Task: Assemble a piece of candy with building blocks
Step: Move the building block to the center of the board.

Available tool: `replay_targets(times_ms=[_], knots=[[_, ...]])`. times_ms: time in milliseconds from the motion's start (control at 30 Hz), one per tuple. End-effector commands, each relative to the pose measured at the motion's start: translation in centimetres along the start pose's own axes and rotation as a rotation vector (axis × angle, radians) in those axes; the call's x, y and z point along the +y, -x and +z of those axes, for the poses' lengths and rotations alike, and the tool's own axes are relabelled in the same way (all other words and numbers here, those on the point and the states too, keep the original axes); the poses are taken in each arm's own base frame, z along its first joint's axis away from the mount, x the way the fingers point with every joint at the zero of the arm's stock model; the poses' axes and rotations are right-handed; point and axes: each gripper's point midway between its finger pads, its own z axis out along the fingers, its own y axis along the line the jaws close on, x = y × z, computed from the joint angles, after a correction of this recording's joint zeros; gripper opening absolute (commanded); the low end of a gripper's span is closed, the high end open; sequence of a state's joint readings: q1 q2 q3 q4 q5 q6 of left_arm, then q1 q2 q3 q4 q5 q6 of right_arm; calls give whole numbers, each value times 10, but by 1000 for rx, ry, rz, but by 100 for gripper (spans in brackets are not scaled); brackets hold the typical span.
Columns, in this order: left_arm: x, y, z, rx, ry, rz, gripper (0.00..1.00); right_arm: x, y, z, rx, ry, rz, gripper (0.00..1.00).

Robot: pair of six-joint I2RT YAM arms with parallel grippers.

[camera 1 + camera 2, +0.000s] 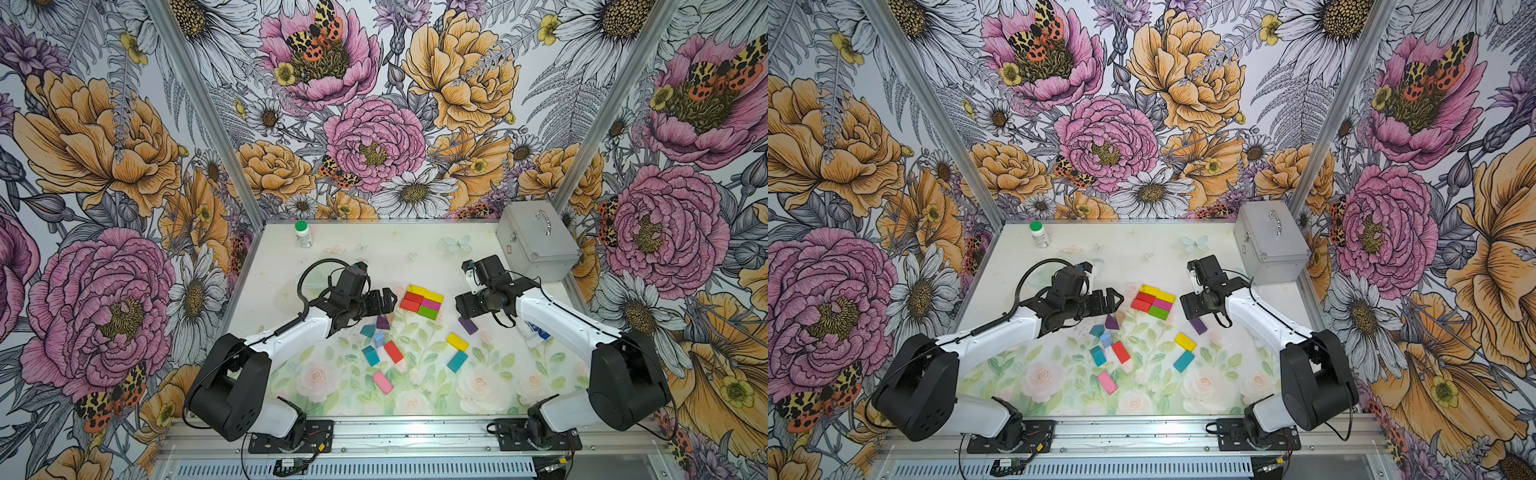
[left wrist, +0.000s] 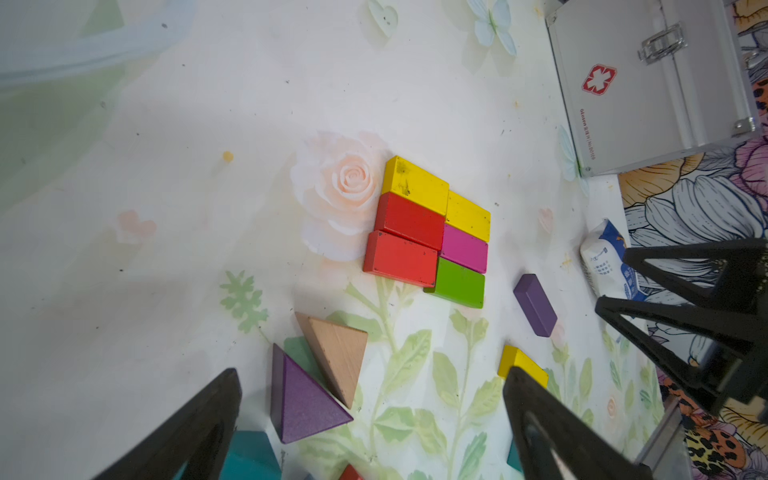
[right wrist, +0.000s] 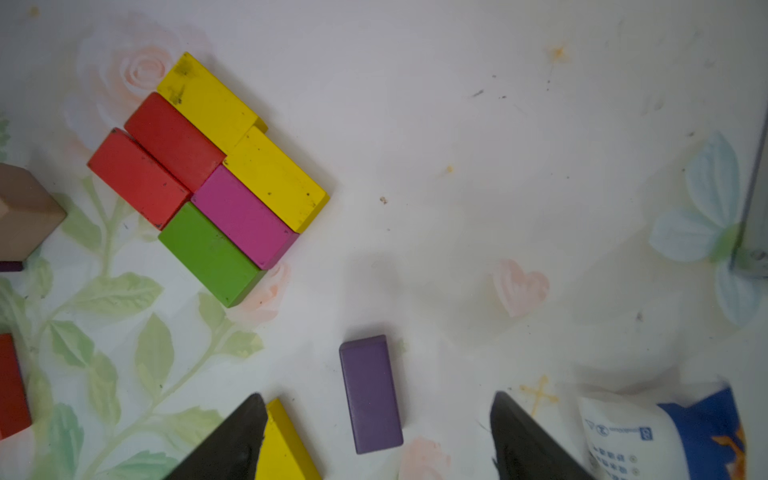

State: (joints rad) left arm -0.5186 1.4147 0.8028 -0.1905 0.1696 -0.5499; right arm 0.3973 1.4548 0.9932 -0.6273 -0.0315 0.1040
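Blocks (image 1: 422, 302): six lie packed in a rectangle on the table (image 1: 415, 245) between both arms, others scattered nearer the bases. Left gripper (image 1: 386, 301) hangs spread, empty; right gripper (image 3: 378, 397) gapes, empty, over a purple block (image 1: 468, 325).

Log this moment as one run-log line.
build: six-brick slab laid flat | left gripper: open, empty, near purple triangle | right gripper: open, above purple brick, not gripping
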Motion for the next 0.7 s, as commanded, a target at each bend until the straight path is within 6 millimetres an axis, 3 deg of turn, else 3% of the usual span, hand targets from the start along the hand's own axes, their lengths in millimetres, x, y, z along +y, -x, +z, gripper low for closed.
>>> replay_targets(times_ms=[0, 100, 300, 400, 500, 667], knots=[[19, -21, 0, 66, 44, 7, 98, 34, 28, -10, -76, 111, -52, 85], [22, -31, 5, 99, 58, 11, 95, 50, 30, -3, -77, 157, -70, 86], [16, -45, 20, 163, 123, 109, 89, 81, 14, 7, -50, 235, -141, 86], [15, -45, 29, 180, 139, 126, 83, 78, 9, 9, -52, 221, -140, 86], [9, -45, 38, 195, 154, 155, 67, 74, 7, 10, -53, 202, -145, 86], [8, -43, 48, 209, 202, 189, 66, 72, 5, 12, -62, 199, -155, 87]])
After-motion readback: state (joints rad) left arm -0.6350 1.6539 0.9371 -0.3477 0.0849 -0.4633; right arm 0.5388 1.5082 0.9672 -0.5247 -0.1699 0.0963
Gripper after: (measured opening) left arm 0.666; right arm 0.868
